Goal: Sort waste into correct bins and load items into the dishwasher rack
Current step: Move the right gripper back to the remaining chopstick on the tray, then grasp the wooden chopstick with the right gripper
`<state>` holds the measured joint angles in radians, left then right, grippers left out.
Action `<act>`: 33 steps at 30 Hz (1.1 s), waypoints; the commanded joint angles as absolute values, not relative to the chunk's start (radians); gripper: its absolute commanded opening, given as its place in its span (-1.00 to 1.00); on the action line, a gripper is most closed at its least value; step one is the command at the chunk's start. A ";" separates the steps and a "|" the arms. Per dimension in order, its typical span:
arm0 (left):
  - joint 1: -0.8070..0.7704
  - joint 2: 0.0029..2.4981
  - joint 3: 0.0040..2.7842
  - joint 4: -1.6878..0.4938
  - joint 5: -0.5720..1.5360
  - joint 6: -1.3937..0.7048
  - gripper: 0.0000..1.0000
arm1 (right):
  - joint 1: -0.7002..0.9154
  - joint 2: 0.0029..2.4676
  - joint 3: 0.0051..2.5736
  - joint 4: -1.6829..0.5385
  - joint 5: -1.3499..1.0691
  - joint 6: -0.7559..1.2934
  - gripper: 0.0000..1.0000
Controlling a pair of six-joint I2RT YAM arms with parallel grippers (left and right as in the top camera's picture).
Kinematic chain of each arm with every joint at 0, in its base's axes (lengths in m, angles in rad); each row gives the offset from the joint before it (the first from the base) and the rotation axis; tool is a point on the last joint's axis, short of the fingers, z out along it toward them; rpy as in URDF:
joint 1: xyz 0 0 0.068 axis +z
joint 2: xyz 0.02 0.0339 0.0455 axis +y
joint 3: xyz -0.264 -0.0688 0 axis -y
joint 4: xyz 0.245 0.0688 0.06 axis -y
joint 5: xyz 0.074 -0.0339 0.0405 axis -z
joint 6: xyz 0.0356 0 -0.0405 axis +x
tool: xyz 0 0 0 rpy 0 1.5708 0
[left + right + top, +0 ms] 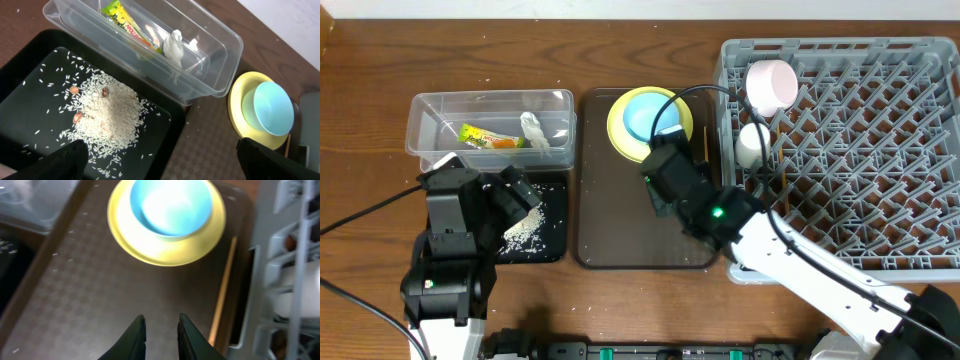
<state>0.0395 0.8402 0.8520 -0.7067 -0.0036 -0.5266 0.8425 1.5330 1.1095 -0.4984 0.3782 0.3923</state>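
Note:
The clear tub [430,110] holds the snack wrapper [490,138] and the white tissue [534,130]. Rice crumbs [107,112] lie piled in the black tray [30,65]. My left gripper [160,167] hangs wide open over that tray, holding nothing. The light blue bowl [653,115] sits on the yellow plate [620,125]. My right gripper [161,332] hovers just short of them, narrowly open and empty. A wooden chopstick [222,290] lies along the serving tray's right edge. The white bowl [772,85] and white cup [752,145] rest in the grey rack [880,180].
The dark brown serving tray [610,220] lies between the black tray and the rack, carrying the plate and bowl. A black cable [715,95] arcs over the rack's left edge. A few rice grains lie scattered on the wooden table [370,60].

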 commanded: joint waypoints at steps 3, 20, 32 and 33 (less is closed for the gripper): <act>0.046 0.856 0.870 -0.707 -0.012 -0.525 0.96 | 0.859 1.605 1.103 -0.500 0.519 0.460 -0.57; 0.047 0.903 0.870 -0.707 -0.012 -0.525 0.96 | 0.856 1.780 1.103 -0.428 0.520 0.479 -0.49; 0.047 0.909 0.870 -0.707 -0.012 -0.525 0.96 | 0.760 1.785 1.103 -0.486 0.465 0.475 -0.38; 0.047 0.909 0.870 -0.707 -0.012 -0.525 0.96 | 0.749 1.785 1.103 -0.489 0.435 0.475 -0.38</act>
